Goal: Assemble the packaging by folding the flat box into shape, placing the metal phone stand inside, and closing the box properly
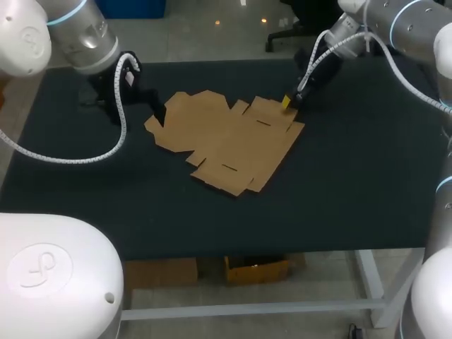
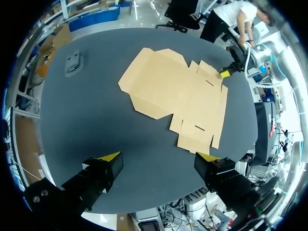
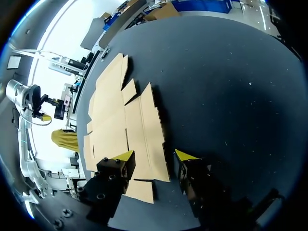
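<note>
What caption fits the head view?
Unfolded cardboard box flat on the dark table, left claw at its left edge, right claw at its far right corner.

No legible text, numbers or labels anywhere. Only mark: an embossed loop emblem [image 1: 40, 265] on the white arm housings [image 1: 78, 282], lower and upper left of the head view. It's a shape, not lettering.

We see the flat tan cardboard box blank [image 1: 226, 141] as matt, smooth paperboard; the dark table [image 1: 353, 183] looks matt, faintly speckled, cloth-like.
</note>
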`<control>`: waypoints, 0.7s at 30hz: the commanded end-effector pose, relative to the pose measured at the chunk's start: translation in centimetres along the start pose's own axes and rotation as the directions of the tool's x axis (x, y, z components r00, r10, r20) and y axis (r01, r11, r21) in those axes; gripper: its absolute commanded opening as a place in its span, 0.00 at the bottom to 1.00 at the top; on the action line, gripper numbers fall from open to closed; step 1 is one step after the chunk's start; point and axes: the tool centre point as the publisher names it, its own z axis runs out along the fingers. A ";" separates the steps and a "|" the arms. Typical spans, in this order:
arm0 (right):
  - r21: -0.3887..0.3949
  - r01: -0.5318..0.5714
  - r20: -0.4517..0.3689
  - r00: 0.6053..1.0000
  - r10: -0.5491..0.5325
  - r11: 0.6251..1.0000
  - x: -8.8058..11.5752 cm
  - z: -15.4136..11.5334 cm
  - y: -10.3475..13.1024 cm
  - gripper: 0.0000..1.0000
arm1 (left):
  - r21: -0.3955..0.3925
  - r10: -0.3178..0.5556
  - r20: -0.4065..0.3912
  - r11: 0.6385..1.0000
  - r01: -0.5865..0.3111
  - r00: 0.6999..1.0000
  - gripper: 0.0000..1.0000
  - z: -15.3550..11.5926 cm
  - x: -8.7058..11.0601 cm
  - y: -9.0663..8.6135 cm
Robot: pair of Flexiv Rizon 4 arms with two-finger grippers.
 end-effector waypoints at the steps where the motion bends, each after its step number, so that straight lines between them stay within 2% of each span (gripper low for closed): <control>1: 0.130 0.006 -0.103 0.995 0.007 0.992 -0.8 0.2 0.7 0.47 | 0.000 -0.002 0.007 1.000 0.002 1.000 1.00 -0.1 0.2 0.0; 7: 0.132 0.009 -0.118 0.993 0.007 0.991 -0.6 0.3 0.5 0.43 | -0.001 -0.002 0.007 1.000 0.002 1.000 1.00 0.0 0.2 0.0; 11: 0.129 0.013 -0.126 0.992 0.003 0.992 -0.4 0.4 0.3 0.36 | -0.003 -0.003 -0.003 1.000 0.003 1.000 1.00 0.0 0.2 0.0; 15: 0.121 0.016 -0.137 0.991 0.001 0.993 -0.2 0.5 0.0 0.24 | -0.019 -0.017 -0.021 1.000 0.016 1.000 1.00 0.1 0.1 0.0; 16: 0.117 0.016 -0.139 0.990 0.001 0.993 -0.2 0.5 -0.1 0.18 | -0.024 -0.022 -0.021 0.999 0.021 1.000 1.00 0.2 0.0 0.0; 17: 0.113 0.016 -0.141 0.990 0.000 0.993 -0.1 0.5 -0.2 0.05 | -0.027 -0.025 -0.022 0.999 0.024 0.999 1.00 0.2 -0.1 0.0; 18: 0.111 0.016 -0.142 0.990 0.000 0.994 -0.1 0.4 -0.3 0.00 | -0.029 -0.027 -0.024 0.999 0.026 0.999 1.00 0.3 -0.1 0.0; 21: 0.091 0.014 -0.145 0.989 -0.001 0.996 0.0 0.3 -0.6 0.00 | -0.032 -0.036 -0.027 0.999 0.035 0.999 1.00 0.3 -0.3 0.1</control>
